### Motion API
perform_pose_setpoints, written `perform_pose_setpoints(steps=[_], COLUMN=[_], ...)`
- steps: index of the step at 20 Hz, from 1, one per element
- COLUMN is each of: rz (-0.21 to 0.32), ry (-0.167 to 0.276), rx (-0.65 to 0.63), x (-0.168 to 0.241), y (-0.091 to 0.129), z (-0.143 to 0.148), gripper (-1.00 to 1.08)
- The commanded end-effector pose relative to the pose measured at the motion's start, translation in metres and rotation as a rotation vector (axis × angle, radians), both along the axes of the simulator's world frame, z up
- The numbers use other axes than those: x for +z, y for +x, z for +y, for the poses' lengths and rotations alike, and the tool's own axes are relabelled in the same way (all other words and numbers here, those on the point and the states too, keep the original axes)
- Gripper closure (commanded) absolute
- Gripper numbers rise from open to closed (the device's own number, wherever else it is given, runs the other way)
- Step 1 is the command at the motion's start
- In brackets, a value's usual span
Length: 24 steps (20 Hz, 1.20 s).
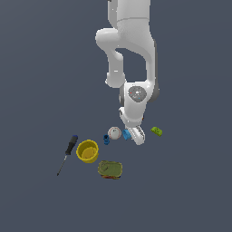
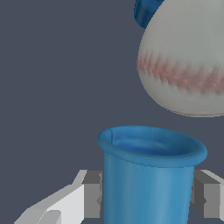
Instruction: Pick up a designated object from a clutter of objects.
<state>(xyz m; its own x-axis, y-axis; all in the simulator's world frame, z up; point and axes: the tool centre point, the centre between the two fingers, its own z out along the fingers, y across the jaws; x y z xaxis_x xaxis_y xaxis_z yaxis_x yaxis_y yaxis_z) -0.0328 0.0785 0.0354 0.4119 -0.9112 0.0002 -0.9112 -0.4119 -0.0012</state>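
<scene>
In the wrist view the small bright light-blue plastic cup [image 2: 148,175], a tapered cylinder with a hollow mouth, sits between the 2 grey finger pads [image 2: 92,192] of the white gripper [image 2: 146,194]; the pads flank its wall closely, though whether they press on it or only stand beside it cannot be told. Just beyond the cup lies the white baseball with red stitching [image 2: 188,61], and past that a small darker blue piece [image 2: 146,11]. In the exterior view the gripper [image 1: 134,134] is down at floor level over the cup [image 1: 126,134], next to the baseball [image 1: 114,132], with a small green block [image 1: 157,131] on the exterior view's right. I judge the step to be the grasp itself: the next move calls for a firm squeeze, then a straight lift that clears the ball.
</scene>
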Motion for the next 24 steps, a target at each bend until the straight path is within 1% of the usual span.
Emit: perform_pose_setpoints(steps=[1,6,12,17,24], rz=[0.000,0.000,0.000,0.000,0.000], ry=[0.000,0.000,0.000,-0.001,-0.002], rx=[0.000,0.000,0.000,0.000,0.000], x=[0.000,0.010,0.040,0.078,0.146], y=[0.000,0.001,0.005,0.010,0.019], z=[0.000,0.005,0.019,0.036,0.068], gripper=[1.08,1.08,1.08,1.08,1.08])
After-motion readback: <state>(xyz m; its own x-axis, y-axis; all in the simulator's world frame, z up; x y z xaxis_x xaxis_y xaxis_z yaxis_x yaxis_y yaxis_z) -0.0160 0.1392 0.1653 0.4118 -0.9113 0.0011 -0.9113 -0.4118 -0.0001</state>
